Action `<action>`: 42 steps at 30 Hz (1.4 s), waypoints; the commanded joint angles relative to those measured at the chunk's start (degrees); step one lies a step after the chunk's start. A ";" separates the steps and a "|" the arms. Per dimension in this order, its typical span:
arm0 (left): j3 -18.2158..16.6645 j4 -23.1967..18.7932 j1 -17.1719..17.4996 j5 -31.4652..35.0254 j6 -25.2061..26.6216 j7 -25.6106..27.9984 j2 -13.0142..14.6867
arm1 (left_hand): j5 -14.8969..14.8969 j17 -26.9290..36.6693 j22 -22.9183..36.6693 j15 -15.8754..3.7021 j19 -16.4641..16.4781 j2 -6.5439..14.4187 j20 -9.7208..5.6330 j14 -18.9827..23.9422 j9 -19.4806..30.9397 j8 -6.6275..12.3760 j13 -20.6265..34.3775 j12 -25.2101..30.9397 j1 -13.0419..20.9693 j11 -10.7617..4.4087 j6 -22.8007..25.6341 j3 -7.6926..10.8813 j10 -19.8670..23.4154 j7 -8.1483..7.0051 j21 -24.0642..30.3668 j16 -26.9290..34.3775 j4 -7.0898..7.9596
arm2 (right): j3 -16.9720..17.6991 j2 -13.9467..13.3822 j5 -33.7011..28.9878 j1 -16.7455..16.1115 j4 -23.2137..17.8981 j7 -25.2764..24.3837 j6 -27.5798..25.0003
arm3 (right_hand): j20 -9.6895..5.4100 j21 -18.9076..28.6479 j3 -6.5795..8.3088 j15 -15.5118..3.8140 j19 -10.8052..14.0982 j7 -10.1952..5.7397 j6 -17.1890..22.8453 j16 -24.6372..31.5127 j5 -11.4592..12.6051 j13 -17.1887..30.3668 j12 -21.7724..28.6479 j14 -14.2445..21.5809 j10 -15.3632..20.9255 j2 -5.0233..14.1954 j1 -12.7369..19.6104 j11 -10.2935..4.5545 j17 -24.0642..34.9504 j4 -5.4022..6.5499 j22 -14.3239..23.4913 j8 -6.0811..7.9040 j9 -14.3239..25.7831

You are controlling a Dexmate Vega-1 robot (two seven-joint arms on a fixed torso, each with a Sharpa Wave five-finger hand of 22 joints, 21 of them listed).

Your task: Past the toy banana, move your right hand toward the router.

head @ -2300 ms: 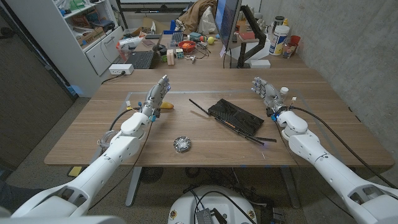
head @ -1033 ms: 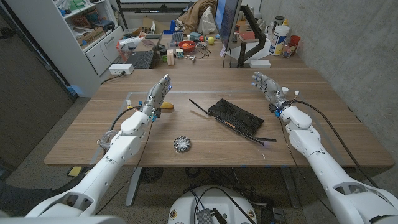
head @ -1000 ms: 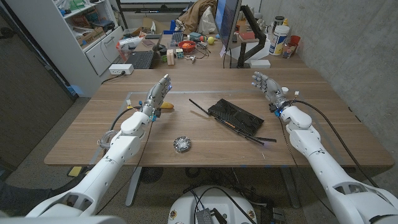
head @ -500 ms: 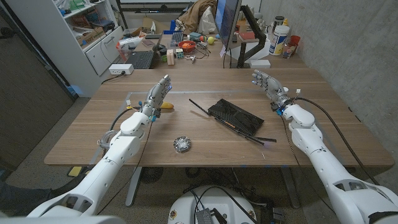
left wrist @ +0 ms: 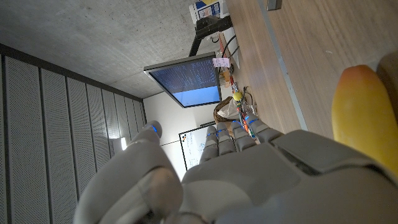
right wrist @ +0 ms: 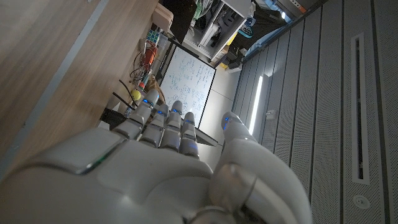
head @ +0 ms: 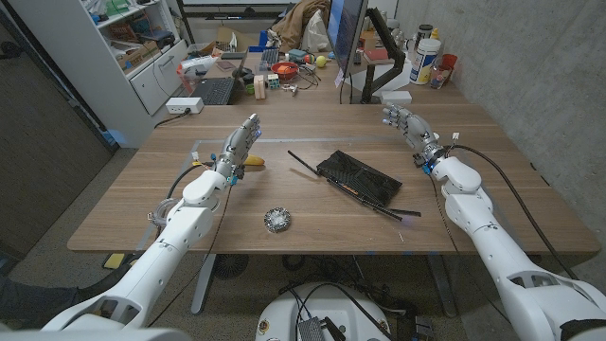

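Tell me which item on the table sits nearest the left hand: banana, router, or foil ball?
The toy banana: it lies right beside the left hand. The black router sits mid-table, and the crumpled foil ball lies nearer the front edge.

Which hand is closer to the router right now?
Right. The right hand hovers open at the far right of the table, off the router's far right end. The left hand stands farther off, beside the toy banana.

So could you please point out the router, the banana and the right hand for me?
router [head: 358,177], head view, middle of its black body.
banana [left wrist: 362,118], left wrist view, its yellow side beside the left hand.
right hand [head: 405,128], head view, back of the hand.
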 commanded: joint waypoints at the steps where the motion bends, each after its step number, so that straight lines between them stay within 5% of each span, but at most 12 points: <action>1: -0.24 -0.09 -0.05 0.09 0.15 -0.39 0.07 | 0.10 0.11 0.15 0.34 -0.01 0.24 -0.99 -0.12 0.15 0.20 0.19 0.23 0.45 0.06 0.35 -0.01 0.46 0.28 -0.07 0.40 -0.16 | -0.24 -0.34 -0.89 0.68 0.16 1.81 2.27 | -1.51 -0.28 0.08 -0.36 0.44 -0.49 0.24 0.03 0.06 0.22 0.08 0.45 0.28 -0.29 0.09 -0.40 0.01 -0.43 0.08 0.40 -0.01; 42: -0.44 -0.15 -0.17 0.07 0.69 -1.20 0.58 | -0.04 0.09 0.18 0.33 0.06 0.61 -0.69 -0.18 0.15 0.22 0.19 0.29 0.75 -0.12 0.42 -0.14 0.44 0.19 -0.88 0.41 -0.31 | -2.37 -2.94 -5.03 1.26 -3.34 4.38 6.83 | -0.80 -2.39 0.04 -0.11 -0.13 -0.93 0.42 -0.37 -0.05 0.22 -0.17 0.15 -0.22 -0.49 -0.32 -0.82 -0.11 -0.74 0.07 0.58 -0.08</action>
